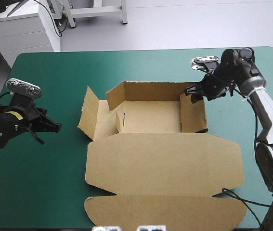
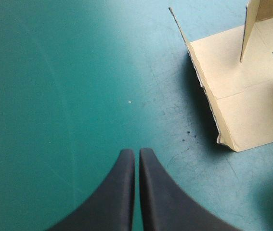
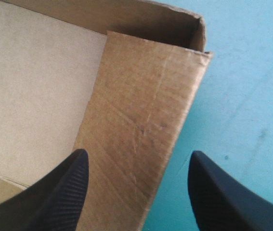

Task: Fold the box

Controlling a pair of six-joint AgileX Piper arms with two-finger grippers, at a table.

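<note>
The brown box lies in the middle of the table, its lid flat toward the near edge. Its far wall and right wall stand raised, and the left flap leans outward. My right gripper hovers open above the raised right wall, one finger over the box floor and one outside it. My left gripper is shut, high over the teal-green cover to the left of the box, apart from the left flap. In the left wrist view its fingertips meet with nothing between them.
Bare teal-green cover stretches left of the box and along the far edge. A white cabinet stands beyond the table's far left corner.
</note>
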